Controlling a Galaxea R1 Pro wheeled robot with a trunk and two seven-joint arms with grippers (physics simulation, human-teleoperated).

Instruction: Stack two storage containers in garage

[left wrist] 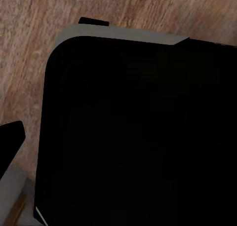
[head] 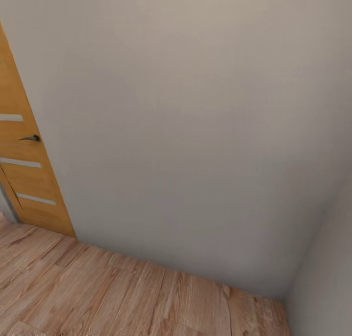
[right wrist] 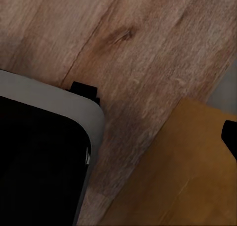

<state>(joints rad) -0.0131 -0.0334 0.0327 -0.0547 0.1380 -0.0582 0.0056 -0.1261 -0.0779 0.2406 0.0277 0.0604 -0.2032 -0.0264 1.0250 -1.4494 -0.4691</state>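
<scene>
The two storage containers are out of view, and so is the garage. I face a plain grey-white wall [head: 195, 130] that meets a side wall [head: 327, 277] in a corner at the right, over light wood plank flooring [head: 98, 297]. In the left wrist view one dark fingertip [left wrist: 11, 137] sits at the picture's edge with nothing against it. The right wrist view likewise has a single dark fingertip [right wrist: 230, 136] at its edge. Nothing lies between the fingers of either gripper.
A wooden door [head: 24, 179] with pale glazed strips and a dark handle [head: 31, 138] stands at the left. My black, grey-rimmed base [left wrist: 133, 132] hangs over the planks [right wrist: 148, 48]. An orange-brown flat panel [right wrist: 177, 176] lies close to the base.
</scene>
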